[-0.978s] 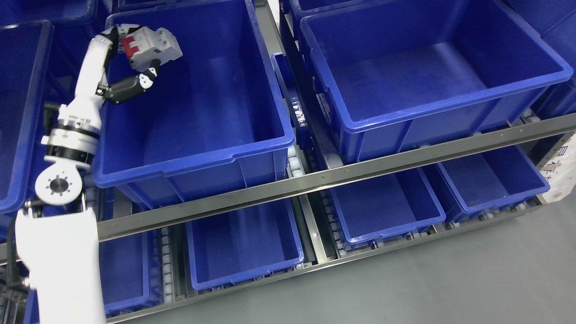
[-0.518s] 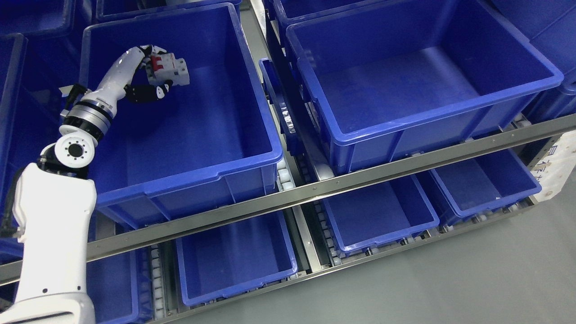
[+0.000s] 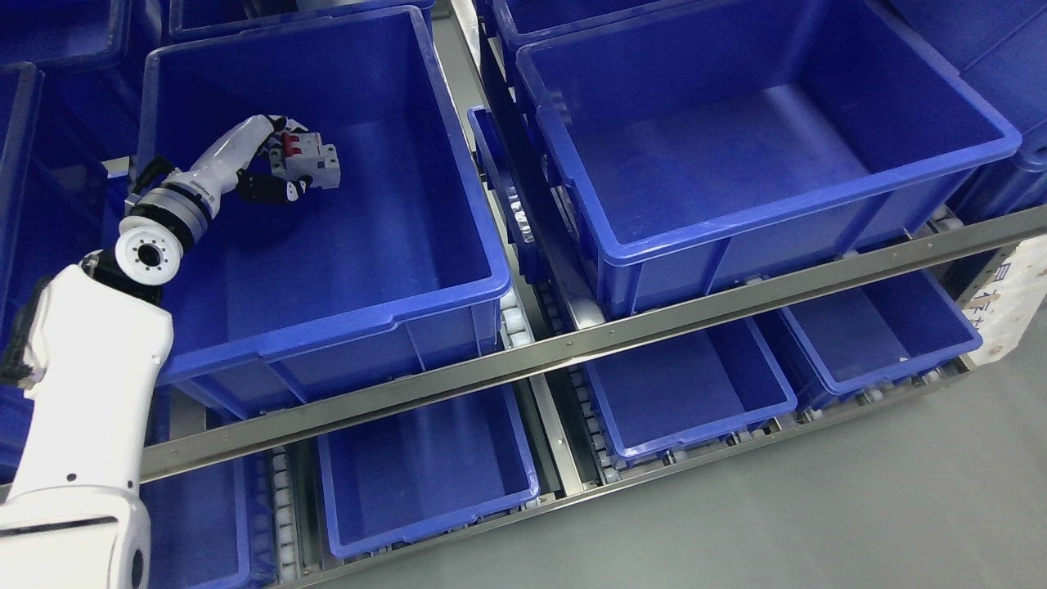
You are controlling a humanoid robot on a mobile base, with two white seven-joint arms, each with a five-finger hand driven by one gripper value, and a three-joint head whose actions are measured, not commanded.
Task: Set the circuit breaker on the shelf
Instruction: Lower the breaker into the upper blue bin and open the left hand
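We see our left hand (image 3: 274, 159) inside the large blue plastic bin (image 3: 458, 204) on the upper left of the metal shelf rack (image 3: 572, 343). The white arm comes in from the lower left and reaches over the left wall of this bin. The fingers are curled around a small white and grey circuit breaker with red switches (image 3: 309, 164), so the hand has a firm hold of it. A black thumb (image 3: 274, 190) sits under the breaker and the white fingers are on its upper side. The breaker is in the back left part of the bin, above the floor of the bin; we cannot tell if it touches the floor. Beside this bin, to the right, stands a second large blue bin (image 3: 818, 204) on the same level. Below the steel rail there are smaller blue bins (image 3: 695, 384) on the lower level. The grey floor (image 3: 818, 507) shows at the lower right.
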